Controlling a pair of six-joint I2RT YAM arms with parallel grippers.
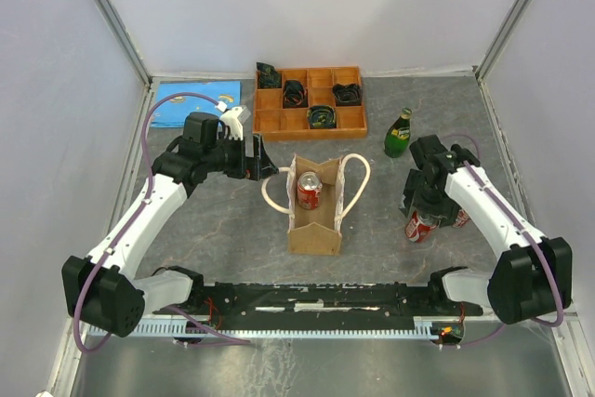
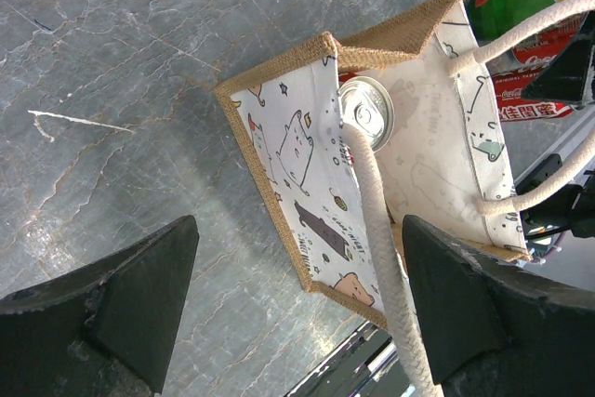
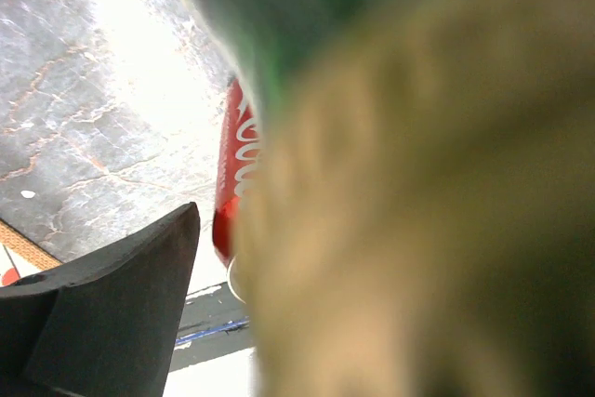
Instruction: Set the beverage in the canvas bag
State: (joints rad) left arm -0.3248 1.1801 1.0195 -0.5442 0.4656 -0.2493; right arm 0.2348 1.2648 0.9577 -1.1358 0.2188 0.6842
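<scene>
The canvas bag (image 1: pixel 312 222) stands open mid-table, its printed lining (image 2: pixel 288 146) showing, with a red can (image 1: pixel 309 191) (image 2: pixel 364 111) upright inside. My left gripper (image 1: pixel 257 157) (image 2: pixel 299 225) is open just left of the bag, and a rope handle (image 2: pixel 386 276) runs past its right finger. Over red cans (image 1: pixel 423 225) standing at the right, my right gripper (image 1: pixel 420 200) (image 3: pixel 307 230) is open. Close to its lens a blurred green-and-tan thing (image 3: pixel 409 192) hides one finger. Beside that thing a red can (image 3: pixel 228 183) shows. A green bottle (image 1: pixel 399 133) stands behind.
An orange wooden compartment tray (image 1: pixel 311 120) with black items sits at the back centre. A blue book (image 1: pixel 191 102) lies at the back left. White walls close in the table on three sides, and a black rail (image 1: pixel 325 299) runs along the near edge.
</scene>
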